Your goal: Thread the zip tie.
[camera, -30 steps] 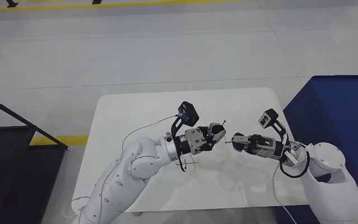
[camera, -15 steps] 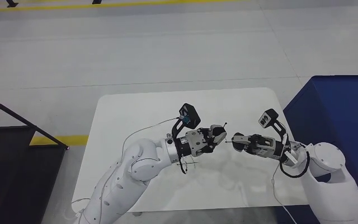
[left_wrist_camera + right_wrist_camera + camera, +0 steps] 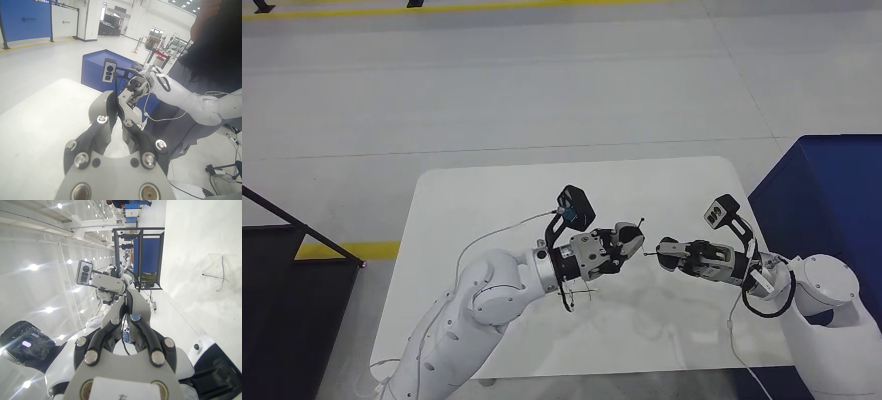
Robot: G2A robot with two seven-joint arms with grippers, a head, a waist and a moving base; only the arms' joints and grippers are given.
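Note:
My left gripper (image 3: 630,240) hovers over the middle of the white table (image 3: 472,210), shut on a black zip tie (image 3: 115,85). The strap rises from between its fingers, with the small head (image 3: 642,221) on top. My right gripper (image 3: 660,252) faces it, tip to tip, a short gap away. It is shut on a thin black strap (image 3: 125,313) whose small head pokes toward the left gripper. In the left wrist view the right gripper (image 3: 125,95) sits just beside the upright strap.
Several spare black zip ties (image 3: 577,291) lie on the table under the left forearm, and the right wrist view shows them in a clear tray (image 3: 213,276). A blue cabinet (image 3: 822,190) stands off the table's right edge. A person in dark clothing (image 3: 217,37) stands behind the right arm.
The left gripper has shifted very slightly with the zip tie in it. The right arm has kept still.

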